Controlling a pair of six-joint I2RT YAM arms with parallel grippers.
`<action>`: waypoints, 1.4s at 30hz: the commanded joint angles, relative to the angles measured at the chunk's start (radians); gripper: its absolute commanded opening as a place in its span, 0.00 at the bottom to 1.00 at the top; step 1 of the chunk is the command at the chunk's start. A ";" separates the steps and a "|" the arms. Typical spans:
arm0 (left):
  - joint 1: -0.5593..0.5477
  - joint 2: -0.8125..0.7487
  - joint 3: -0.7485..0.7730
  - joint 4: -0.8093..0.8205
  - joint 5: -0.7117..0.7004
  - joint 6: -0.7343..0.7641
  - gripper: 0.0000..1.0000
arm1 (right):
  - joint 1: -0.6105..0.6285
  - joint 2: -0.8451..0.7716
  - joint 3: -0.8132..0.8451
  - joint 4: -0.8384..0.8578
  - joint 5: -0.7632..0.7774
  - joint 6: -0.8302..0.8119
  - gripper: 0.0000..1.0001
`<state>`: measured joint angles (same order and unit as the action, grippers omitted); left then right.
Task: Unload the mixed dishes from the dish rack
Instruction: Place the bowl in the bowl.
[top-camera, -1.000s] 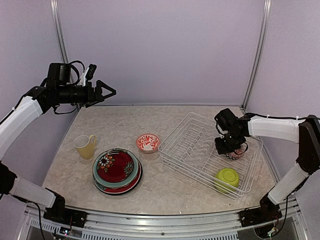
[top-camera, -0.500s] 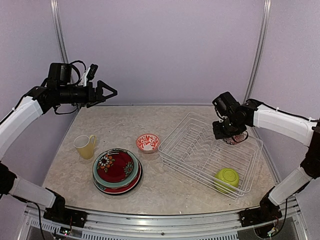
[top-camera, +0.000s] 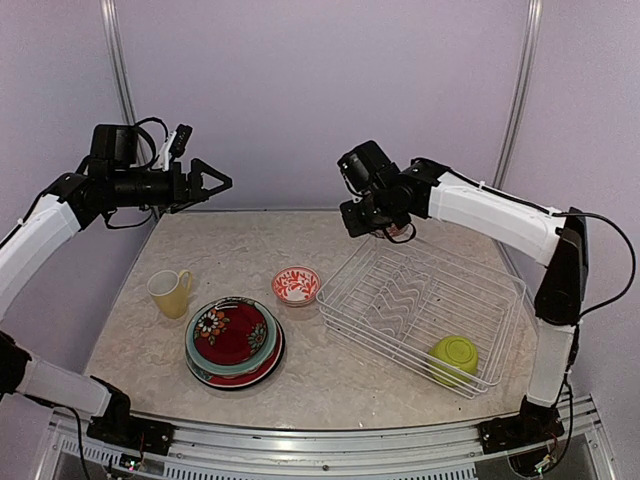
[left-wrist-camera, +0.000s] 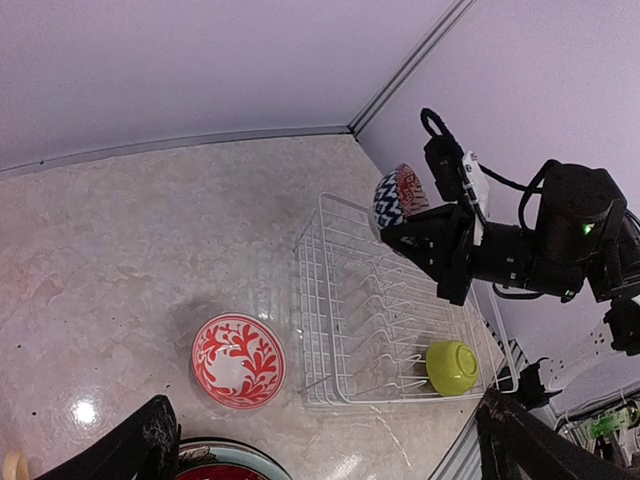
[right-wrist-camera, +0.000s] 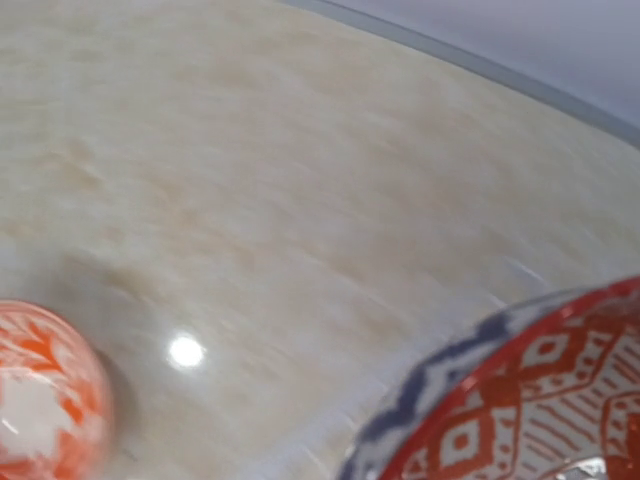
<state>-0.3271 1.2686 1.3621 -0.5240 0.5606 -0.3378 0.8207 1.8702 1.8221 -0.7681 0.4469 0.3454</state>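
In the top view, the left gripper (top-camera: 215, 183) is seen spread wide and empty, raised over the table's far left. The right gripper (top-camera: 378, 222) is held above the far corner of the dish rack (top-camera: 395, 300), and a lime green bowl (top-camera: 453, 357) lies in the rack's near corner. In the left wrist view, that gripper is shown clamped on the blue-white bowl (left-wrist-camera: 397, 196), which is tilted and clear of the rack. In the right wrist view, the bowl's red-patterned inside is seen close up.

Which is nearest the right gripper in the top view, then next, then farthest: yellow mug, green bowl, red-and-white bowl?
1. Red-and-white bowl, left of the rack.
2. Green bowl, in the rack's near corner.
3. Yellow mug, far left.
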 joint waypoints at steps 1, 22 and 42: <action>-0.005 -0.025 0.014 0.002 -0.005 -0.009 0.99 | 0.072 0.159 0.206 0.017 0.011 -0.115 0.00; 0.059 -0.079 -0.018 0.041 -0.045 -0.043 0.99 | 0.133 0.570 0.520 0.026 -0.346 -0.173 0.00; 0.057 -0.053 -0.014 0.037 -0.018 -0.047 0.99 | 0.180 0.594 0.519 -0.017 -0.358 -0.137 0.02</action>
<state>-0.2733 1.2060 1.3560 -0.4965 0.5201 -0.3828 0.9840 2.4577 2.3104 -0.7692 0.0891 0.1864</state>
